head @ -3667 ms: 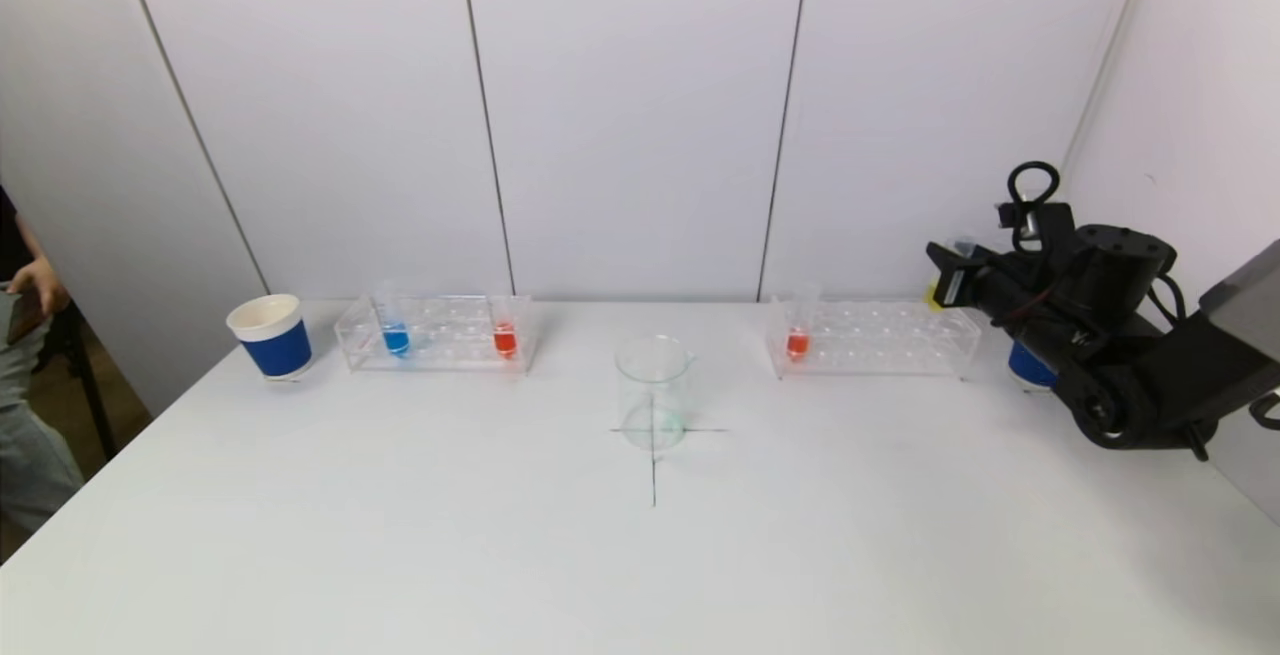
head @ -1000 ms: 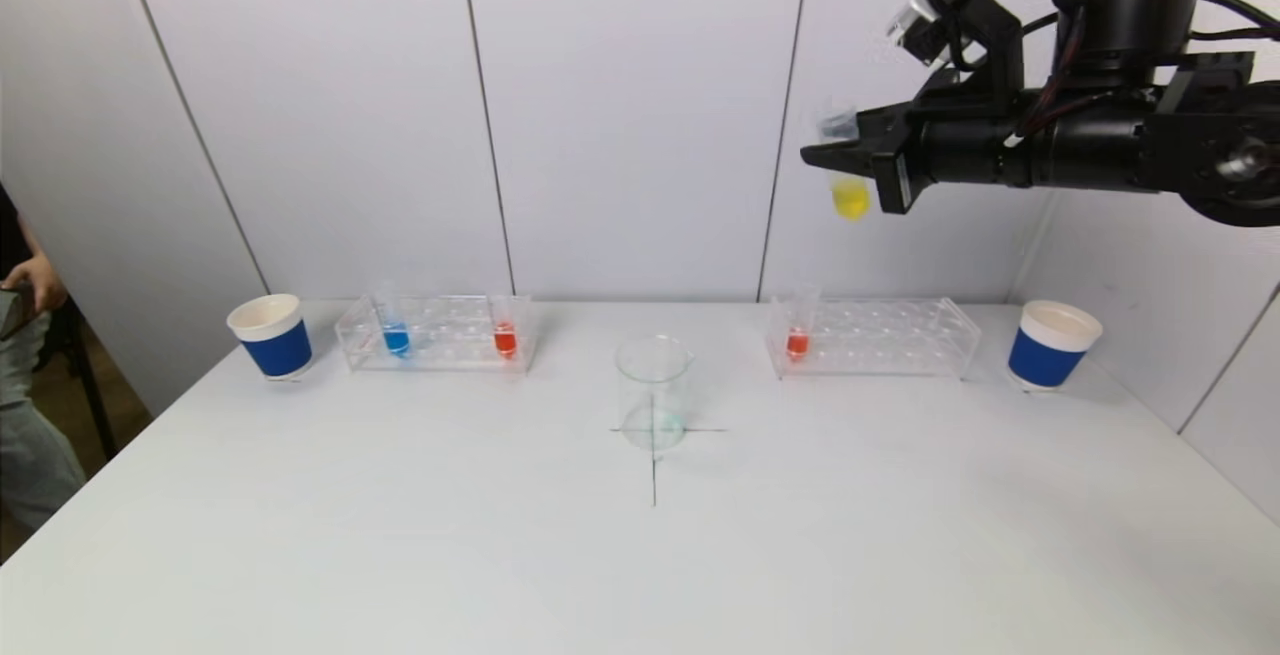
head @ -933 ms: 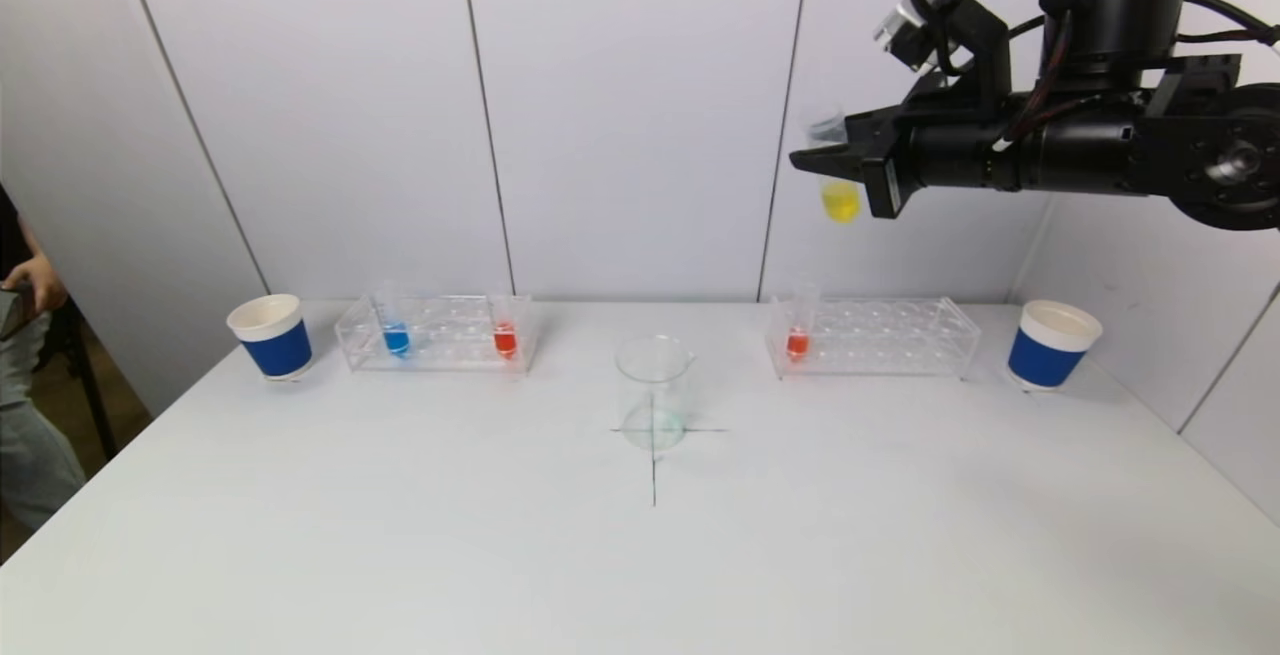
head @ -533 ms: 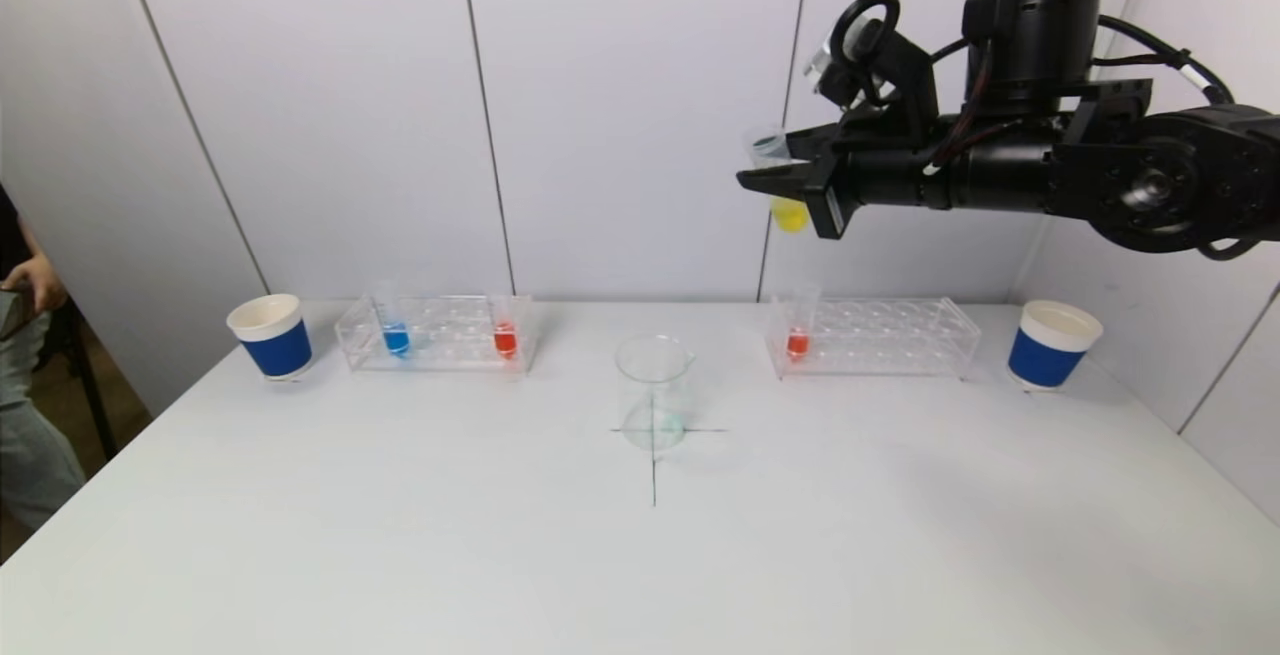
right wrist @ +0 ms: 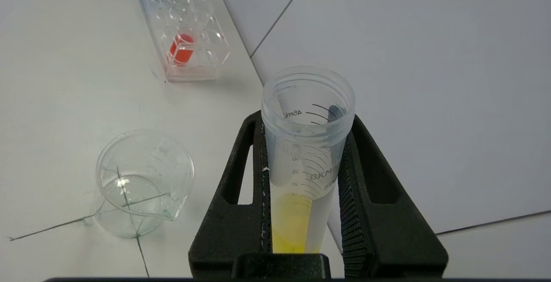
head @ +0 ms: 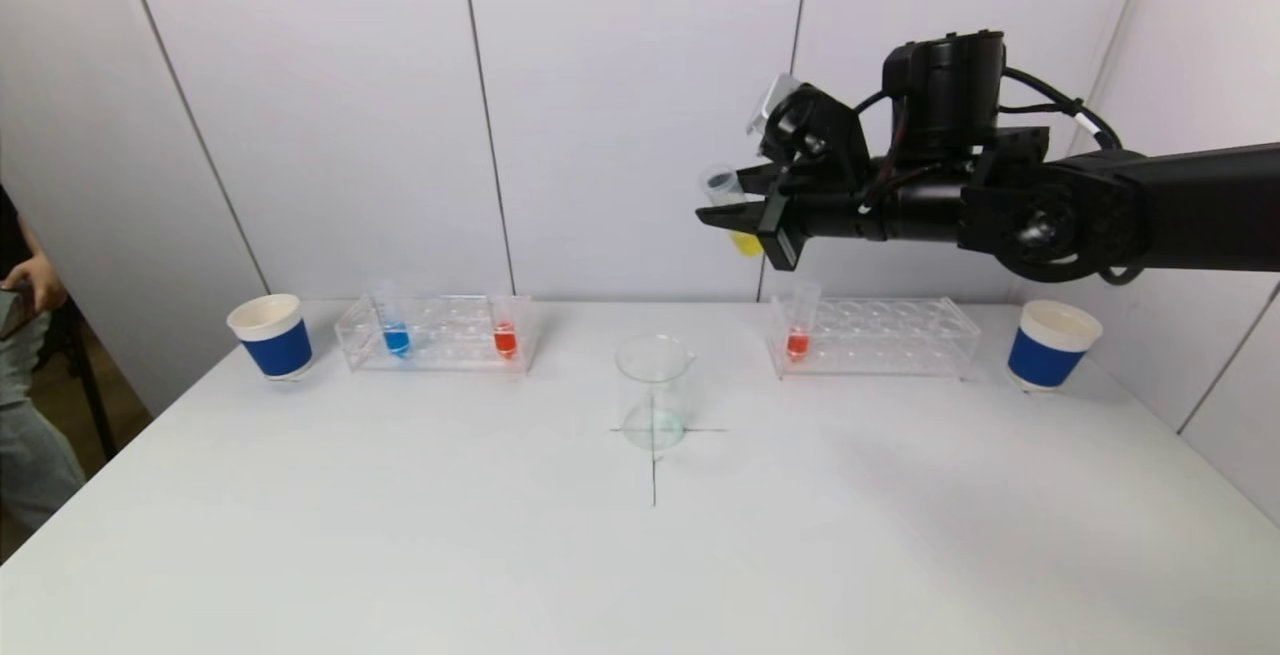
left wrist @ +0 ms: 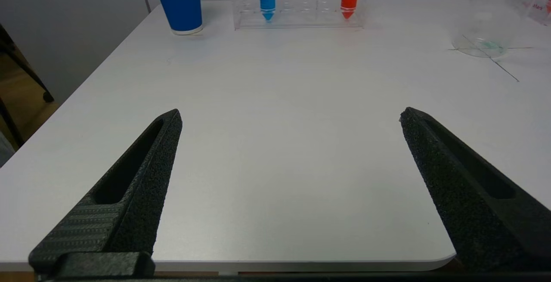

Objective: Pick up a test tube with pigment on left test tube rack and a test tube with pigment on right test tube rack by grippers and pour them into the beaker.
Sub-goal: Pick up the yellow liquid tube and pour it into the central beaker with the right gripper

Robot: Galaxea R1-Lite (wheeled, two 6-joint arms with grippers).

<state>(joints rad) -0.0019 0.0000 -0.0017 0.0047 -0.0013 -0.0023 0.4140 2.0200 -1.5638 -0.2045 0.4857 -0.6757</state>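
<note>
My right gripper [head: 732,218] hangs high over the table, up and to the right of the glass beaker [head: 654,393]. It is shut on a clear test tube [head: 738,225] with yellow pigment, slightly tilted. The right wrist view shows the tube [right wrist: 305,153] clamped between both fingers, with the beaker [right wrist: 144,183] below. The left rack [head: 437,333] holds a blue tube [head: 395,337] and a red tube [head: 505,337]. The right rack [head: 880,335] holds a red tube [head: 798,340]. My left gripper [left wrist: 289,116] stands open and empty by the table's near edge, outside the head view.
A blue paper cup [head: 271,335] stands left of the left rack, and another [head: 1052,343] right of the right rack. A black cross [head: 654,465] marks the table under the beaker. A person [head: 25,385] stands at the far left edge. White wall panels close the back.
My right arm has carried the yellow tube leftward and somewhat higher, from above the right rack toward the beaker. The left gripper has not moved.
</note>
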